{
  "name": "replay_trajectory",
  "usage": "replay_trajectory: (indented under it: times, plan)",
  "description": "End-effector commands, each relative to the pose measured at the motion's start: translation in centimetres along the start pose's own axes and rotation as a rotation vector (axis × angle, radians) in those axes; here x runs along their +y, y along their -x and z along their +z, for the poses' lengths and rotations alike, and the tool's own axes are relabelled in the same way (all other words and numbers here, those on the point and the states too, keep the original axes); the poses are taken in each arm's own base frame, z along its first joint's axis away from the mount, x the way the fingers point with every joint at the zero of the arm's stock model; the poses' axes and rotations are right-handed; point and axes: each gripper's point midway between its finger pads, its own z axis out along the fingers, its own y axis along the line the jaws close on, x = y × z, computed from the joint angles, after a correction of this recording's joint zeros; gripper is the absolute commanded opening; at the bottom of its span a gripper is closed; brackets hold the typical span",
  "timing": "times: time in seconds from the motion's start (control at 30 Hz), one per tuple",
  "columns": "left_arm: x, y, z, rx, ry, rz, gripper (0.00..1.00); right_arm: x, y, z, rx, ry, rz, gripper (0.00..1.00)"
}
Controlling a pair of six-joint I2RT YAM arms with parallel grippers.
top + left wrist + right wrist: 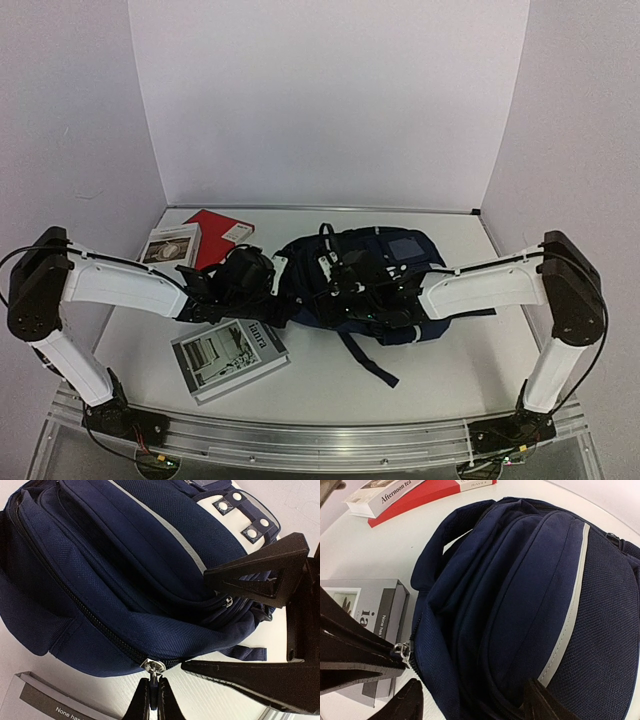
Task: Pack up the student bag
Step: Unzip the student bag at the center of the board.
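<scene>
The student bag (pixel 385 262), navy with a thin grey stripe, lies on its side at the middle of the table. In the left wrist view my left gripper (pixel 154 695) is shut on the tab of the bag's zipper pull (pixel 153 666), at the bag's lower edge near the table. The zipper (pixel 75 600) is closed along the stretch that shows. My right gripper (pixel 475 705) stands open, its two fingers (pixel 405 702) wide apart astride the bag's front pockets (pixel 520 595). From the left wrist, one right finger (pixel 260 572) rests against the bag's top and the other lies low by the table.
A grey hardback book (pixel 228 357) lies in front of the bag on the left, close to the left gripper. A white book (pixel 170 243) and a red book (pixel 222 230) lie at the back left. A dark strap (pixel 365 360) trails from the bag toward the front.
</scene>
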Motion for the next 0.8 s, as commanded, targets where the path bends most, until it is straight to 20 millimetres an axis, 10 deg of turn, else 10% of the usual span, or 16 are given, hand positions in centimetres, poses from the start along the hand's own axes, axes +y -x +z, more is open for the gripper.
replay_trajectory:
  times: [0.0, 0.33, 0.77]
  plan:
    - [-1.5, 4.3, -2.4, -0.114, -0.022, 0.006, 0.0, 0.7, 3.0, 0.1, -0.093, -0.008, -0.032, 0.57]
    - [-1.6, 5.0, -2.4, -0.104, -0.008, -0.005, 0.0, 1.4, 3.1, 0.1, -0.12, 0.037, -0.006, 0.02]
    - [8.0, 6.8, -3.7, -0.021, 0.151, -0.128, 0.0, -0.7, 0.6, -4.9, -0.113, 0.048, 0.104, 0.0]
